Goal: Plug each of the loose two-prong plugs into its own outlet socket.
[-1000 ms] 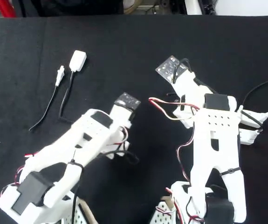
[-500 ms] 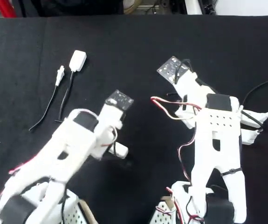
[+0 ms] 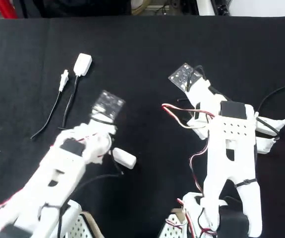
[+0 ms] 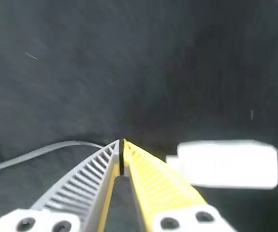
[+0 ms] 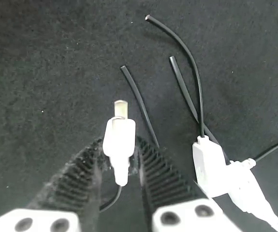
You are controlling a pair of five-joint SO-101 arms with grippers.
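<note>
Camera up top showed a loose two-prong plug lying just beside a white socket on the black table, over at the upper left. Left wrist cam: left claw was clenched on nothing, with a second socket right next to it. Right wrist cam: right claw was grasping a white plug, prong end poking out past the fingertips.
</note>
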